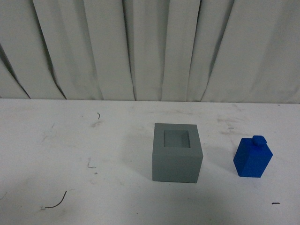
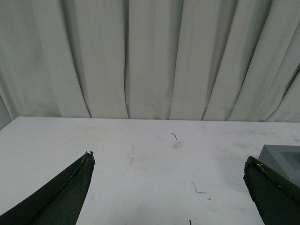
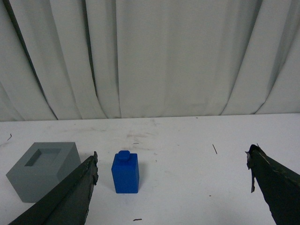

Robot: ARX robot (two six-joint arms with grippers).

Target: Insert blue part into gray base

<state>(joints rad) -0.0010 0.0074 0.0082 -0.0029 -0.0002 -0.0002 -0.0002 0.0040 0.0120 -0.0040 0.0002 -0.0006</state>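
only front and right wrist show blue part (image 1: pixel 252 159).

The front view looks down from higher up, across the table (image 1: pixel 70 140) to the curtain (image 1: pixel 150 47), with the gray base (image 1: pixel 177 152) and blue part (image 1: pixel 252 158) quite near. The left wrist view sits low, looks out between the left fingers (image 2: pixel 61 197) and shares only a corner of the base. The right wrist view, also low, looks between the right fingers (image 3: pixel 70 197) and shares both blocks.
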